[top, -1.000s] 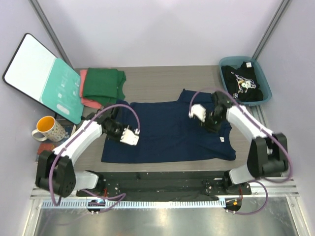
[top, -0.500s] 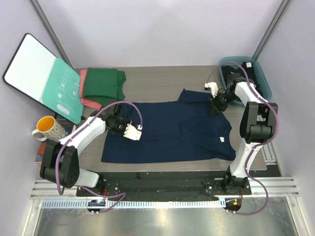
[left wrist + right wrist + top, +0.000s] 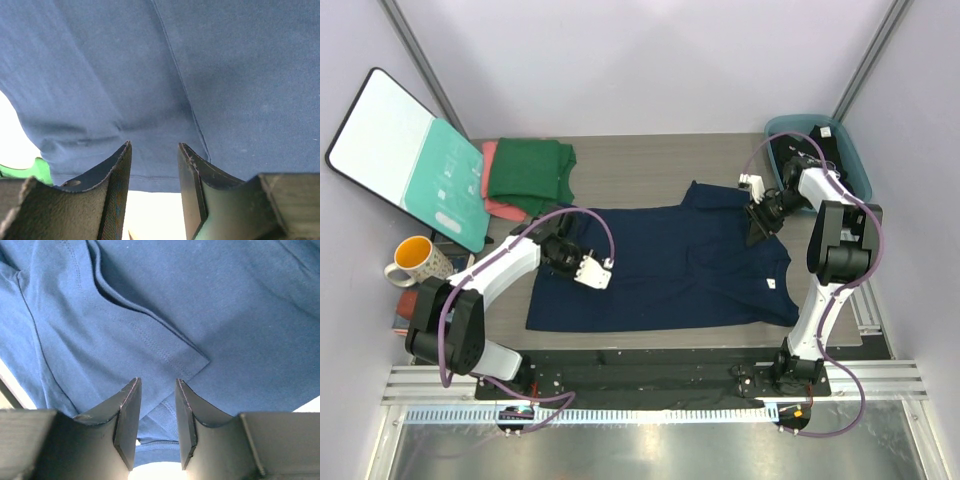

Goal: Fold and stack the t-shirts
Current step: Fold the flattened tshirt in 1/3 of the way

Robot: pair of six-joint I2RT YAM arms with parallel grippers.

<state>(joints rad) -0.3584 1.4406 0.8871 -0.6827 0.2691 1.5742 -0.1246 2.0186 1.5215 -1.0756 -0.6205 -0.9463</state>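
navy blue t-shirt [image 3: 665, 268] lies spread flat across the middle of the wooden table [image 3: 640, 165], one short sleeve pointing toward the far edge. the left gripper [image 3: 592, 272] hangs low over the shirt's left portion, its jaws parted with nothing between them; the left wrist view shows blue cloth and a stitched seam beyond the dark fingers [image 3: 115, 185], with bright table top and a bit of green cloth past the shirt's edge. the right gripper [image 3: 756, 232] points down at the shirt's far right part, beside that sleeve, likewise released and holding nothing, with a sleeve hem lying just ahead of its fingers [image 3: 127, 420] in the right wrist view. at the far left corner a folded dark green t-shirt [image 3: 528, 172] rests on a salmon-pink t-shirt [image 3: 503, 208]. a black t-shirt with white print [image 3: 810, 170] sits bunched in a teal bin [image 3: 855, 165] at the far right. a teal-and-white board [image 3: 405, 160] leans at left, an orange-lined mug [image 3: 415, 262] standing near it.
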